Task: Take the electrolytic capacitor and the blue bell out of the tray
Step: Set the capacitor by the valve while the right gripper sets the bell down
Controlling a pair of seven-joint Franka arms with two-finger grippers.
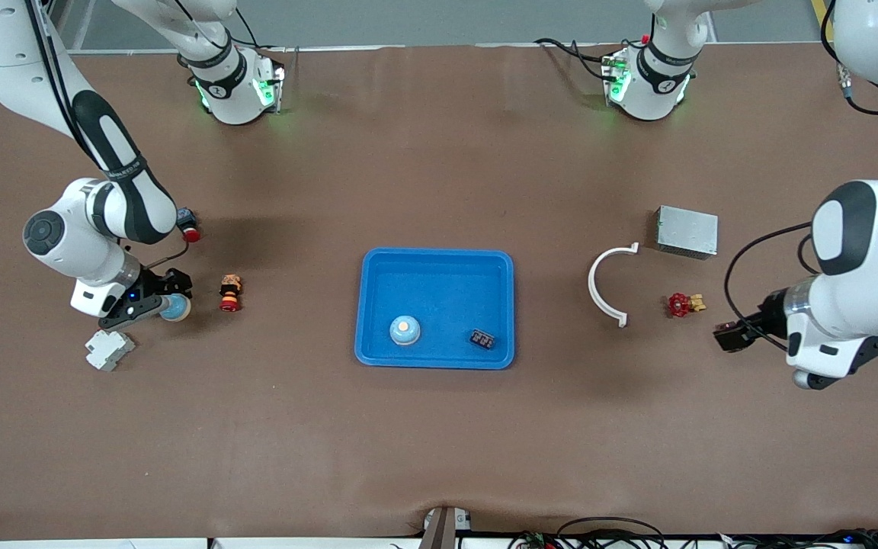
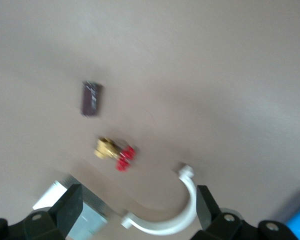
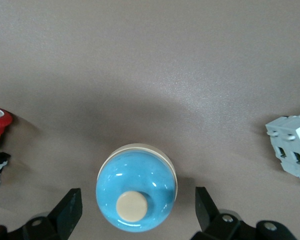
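The right gripper (image 1: 163, 304) sat low on the surface at the right arm's end, mid-height in the front view, its jaws released and spread either side of the blue bell (image 3: 136, 195) without touching it. The left gripper (image 1: 733, 335) hovered at the left arm's end, jaws likewise released and empty. The electrolytic capacitor (image 2: 91, 98) lay on its side on the bare surface.

The likeliest slip was the right jaws clipping the bell's dome if the arm rose at a slant, nudging it toward the grey terminal block (image 3: 292, 145). The capacitor, being round, might roll if brushed. Also, the tray (image 1: 439, 286), centre frame, held a second blue domed piece (image 1: 404, 330) and a small dark block (image 1: 482, 339), which could be mistaken for unfinished work.

Only the front view showed the tray's contents. Only the left wrist view showed the capacitor, near the red valve (image 2: 115, 152). Only the right wrist view showed the gaps beside the bell.
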